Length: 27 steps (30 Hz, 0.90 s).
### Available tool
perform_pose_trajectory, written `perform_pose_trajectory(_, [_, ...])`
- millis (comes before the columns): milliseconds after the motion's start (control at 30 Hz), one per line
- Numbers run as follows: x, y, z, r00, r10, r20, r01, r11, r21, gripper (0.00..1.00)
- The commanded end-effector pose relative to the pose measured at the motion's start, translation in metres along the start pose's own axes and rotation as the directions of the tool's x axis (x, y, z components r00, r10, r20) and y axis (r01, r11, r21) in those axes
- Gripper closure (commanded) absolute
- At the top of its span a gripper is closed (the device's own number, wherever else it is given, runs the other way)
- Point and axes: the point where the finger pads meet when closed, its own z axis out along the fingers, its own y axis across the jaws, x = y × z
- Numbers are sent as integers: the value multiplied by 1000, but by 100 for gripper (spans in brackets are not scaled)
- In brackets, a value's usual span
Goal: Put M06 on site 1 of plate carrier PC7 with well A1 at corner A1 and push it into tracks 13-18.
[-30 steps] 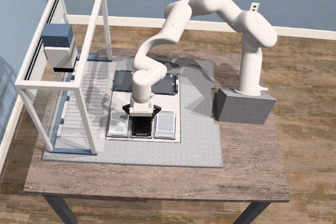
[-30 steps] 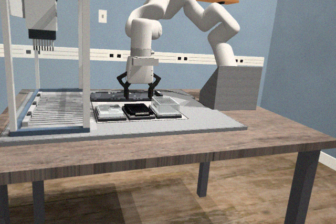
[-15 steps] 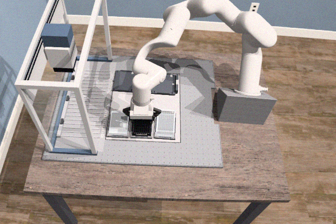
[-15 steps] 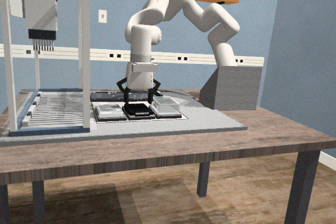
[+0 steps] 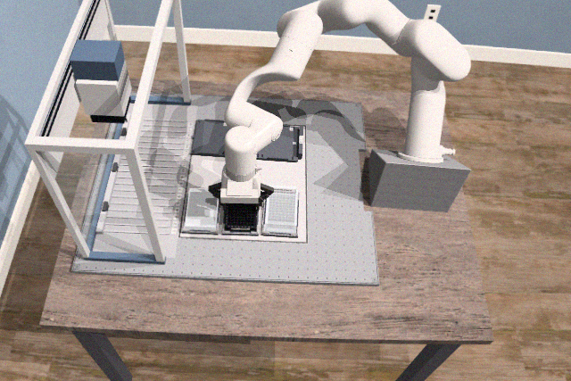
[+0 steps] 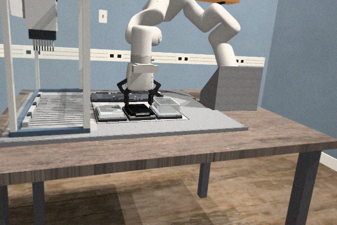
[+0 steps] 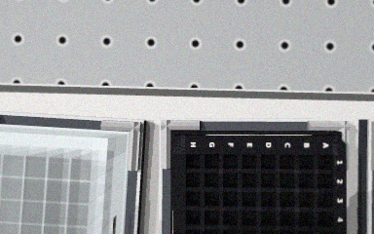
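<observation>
the gripper (image 6: pixel 138 99) was wide open and held nothing. its two black fingers (image 6: pixel 126 98) hung down on each side of the black plate m06 (image 6: pixel 138 110), one by each long edge, with the plate between them. whether the fingers touched the plate could not be told.

m06 (image 7: pixel 257 182) was flat and dark, with a grid of small square holes and tiny white letters and numbers along its edges. it sat in the middle nest.

on one side sat m09 (image 6: pixel 166 104), a tall see-through block with a pale grid on top. on the other side sat m60 (image 6: pixel 108 110), a low clear plate that looked glassy. all three were in a row on a white tray (image 5: pixel 294 169).

behind the tray lay pc7 (image 5: pixel 281 146), a long flat dark carrier, partly hidden by the arm.

the smooth, round white arm (image 5: pixel 294 45) bent over from a grey block (image 5: pixel 415 187).

next to the tray was a ribbed grey set of rails (image 6: pixel 54 105) under a tall white frame (image 5: pixel 143 68). everything stood on a grey plate full of little round holes (image 7: pixel 194 44), on a brown wooden table (image 6: pixel 190 146).
</observation>
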Motion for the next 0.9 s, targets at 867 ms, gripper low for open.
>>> perform_pose_trajectory(867, [1, 1, 15, 1000, 0, -3, 0, 1000, -3, 0])
